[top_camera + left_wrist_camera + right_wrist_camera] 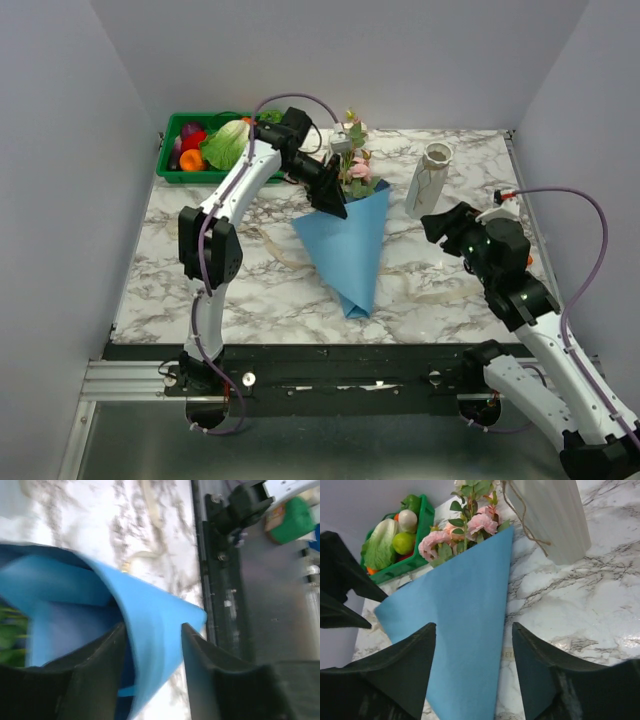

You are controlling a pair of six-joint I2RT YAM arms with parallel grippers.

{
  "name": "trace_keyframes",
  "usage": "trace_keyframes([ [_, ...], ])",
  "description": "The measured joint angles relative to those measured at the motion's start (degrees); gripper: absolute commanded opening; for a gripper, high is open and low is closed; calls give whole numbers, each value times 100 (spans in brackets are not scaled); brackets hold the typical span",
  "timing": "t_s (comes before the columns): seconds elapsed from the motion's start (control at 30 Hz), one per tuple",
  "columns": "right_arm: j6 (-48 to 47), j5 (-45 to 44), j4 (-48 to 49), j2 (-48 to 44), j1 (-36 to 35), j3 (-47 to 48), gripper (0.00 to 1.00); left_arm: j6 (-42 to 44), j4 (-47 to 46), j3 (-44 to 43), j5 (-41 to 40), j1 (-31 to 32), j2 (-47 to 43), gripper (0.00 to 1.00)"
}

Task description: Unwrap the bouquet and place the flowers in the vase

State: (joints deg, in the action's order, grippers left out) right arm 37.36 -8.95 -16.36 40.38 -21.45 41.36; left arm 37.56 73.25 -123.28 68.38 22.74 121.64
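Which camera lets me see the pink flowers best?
The right wrist view: the flowers are close and sharp, poking out of the blue paper. The top view shows them small and far away. The left wrist view shows blue paper and a green blur, but no pink flowers.

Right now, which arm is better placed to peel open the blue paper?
Left. The left gripper has the edge of the blue paper between its fingers; the right gripper hangs open, off the paper, near the vase.

No text, label, brand, number or sign is legible in any view, except the letters "ET" beside the blue paper in the right wrist view.
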Motion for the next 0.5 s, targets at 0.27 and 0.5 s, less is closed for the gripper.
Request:
trace_keyframes([
  [0.27,17,-144,-70,-420,-15,-22,82,-1945,-1292,664,-518,977,-249,99],
  [0.5,0,-385,-361,-855,-15,-35,85,-2940,-1825,-350,-616,1563,-238,99],
])
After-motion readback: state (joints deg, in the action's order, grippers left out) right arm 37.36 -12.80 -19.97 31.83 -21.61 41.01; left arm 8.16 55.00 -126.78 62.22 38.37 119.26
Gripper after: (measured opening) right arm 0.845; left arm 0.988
